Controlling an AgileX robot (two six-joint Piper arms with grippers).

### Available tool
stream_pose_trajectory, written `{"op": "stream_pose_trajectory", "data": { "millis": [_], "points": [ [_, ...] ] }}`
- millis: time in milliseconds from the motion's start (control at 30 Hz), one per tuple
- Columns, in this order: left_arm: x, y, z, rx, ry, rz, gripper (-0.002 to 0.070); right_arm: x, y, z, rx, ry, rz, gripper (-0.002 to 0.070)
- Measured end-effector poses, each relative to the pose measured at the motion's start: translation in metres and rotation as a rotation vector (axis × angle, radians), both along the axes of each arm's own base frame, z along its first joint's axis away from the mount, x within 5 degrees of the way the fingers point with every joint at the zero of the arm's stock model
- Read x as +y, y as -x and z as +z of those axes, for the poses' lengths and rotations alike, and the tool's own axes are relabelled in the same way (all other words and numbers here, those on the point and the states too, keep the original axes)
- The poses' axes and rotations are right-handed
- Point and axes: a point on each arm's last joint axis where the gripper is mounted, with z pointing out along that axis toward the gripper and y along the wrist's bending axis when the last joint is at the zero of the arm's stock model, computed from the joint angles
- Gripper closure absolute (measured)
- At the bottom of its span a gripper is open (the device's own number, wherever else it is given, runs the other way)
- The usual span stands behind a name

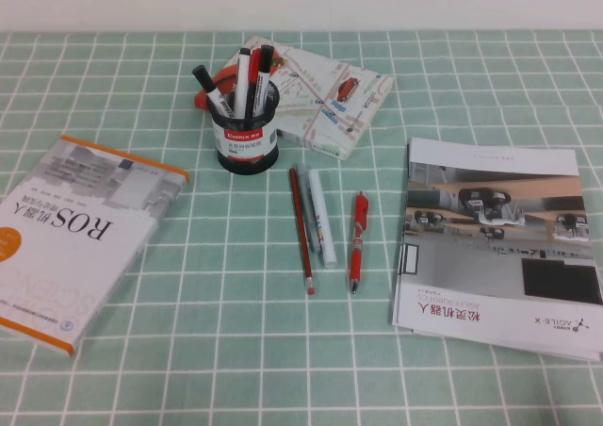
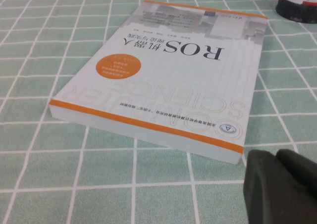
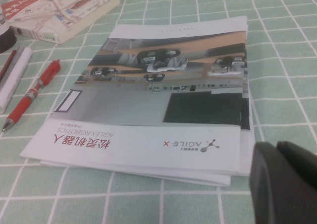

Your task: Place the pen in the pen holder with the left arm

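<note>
The pen (image 1: 301, 228), a thin dark-red stick with a red tip, lies flat on the green checked cloth just in front of the pen holder (image 1: 246, 129). The holder is a black mesh cup with a white label, and several markers stand in it. Neither arm shows in the high view. In the left wrist view my left gripper (image 2: 275, 155) hovers low over the cloth near a corner of the ROS book (image 2: 163, 70), shut and empty, with the holder's base (image 2: 297, 6) far off. My right gripper (image 3: 275, 147) is shut and empty beside the AgileX brochure (image 3: 168, 100).
A white marker (image 1: 322, 219) and a grey pen (image 1: 306, 209) lie right beside the pen, and a red clicker pen (image 1: 358, 240) lies further right. A map booklet (image 1: 330, 96) sits behind the holder. The ROS book (image 1: 75, 228) lies at the left and the brochure (image 1: 495, 242) at the right.
</note>
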Motion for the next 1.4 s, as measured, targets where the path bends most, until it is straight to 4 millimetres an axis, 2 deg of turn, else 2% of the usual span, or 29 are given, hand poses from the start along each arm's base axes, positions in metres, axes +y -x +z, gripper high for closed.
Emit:
{"op": "stream_pose_trajectory", "data": {
  "millis": [667, 767, 933, 1033, 1267, 1400],
  "points": [
    [-0.001, 0.000, 0.001, -0.011, 0.016, -0.002, 0.0675, 0.000, 0.000, 0.000, 0.000, 0.000, 0.000, 0.0696],
    [-0.002, -0.001, 0.002, -0.024, 0.088, -0.001, 0.0675, 0.000, 0.000, 0.000, 0.000, 0.000, 0.000, 0.0696],
    [-0.006, -0.002, 0.009, -0.075, 0.343, 0.014, 0.0675, 0.000, 0.000, 0.000, 0.000, 0.000, 0.000, 0.0696],
    [-0.007, -0.003, 0.014, -0.118, 0.433, 0.020, 0.0675, 0.000, 0.000, 0.000, 0.000, 0.000, 0.000, 0.0696],
    [-0.006, -0.003, 0.019, -0.177, 0.462, 0.024, 0.0675, 0.000, 0.000, 0.000, 0.000, 0.000, 0.000, 0.0696],
    [-0.006, -0.003, 0.020, -0.183, 0.419, 0.015, 0.0675, 0.000, 0.000, 0.000, 0.000, 0.000, 0.000, 0.0696]
  ]
}}
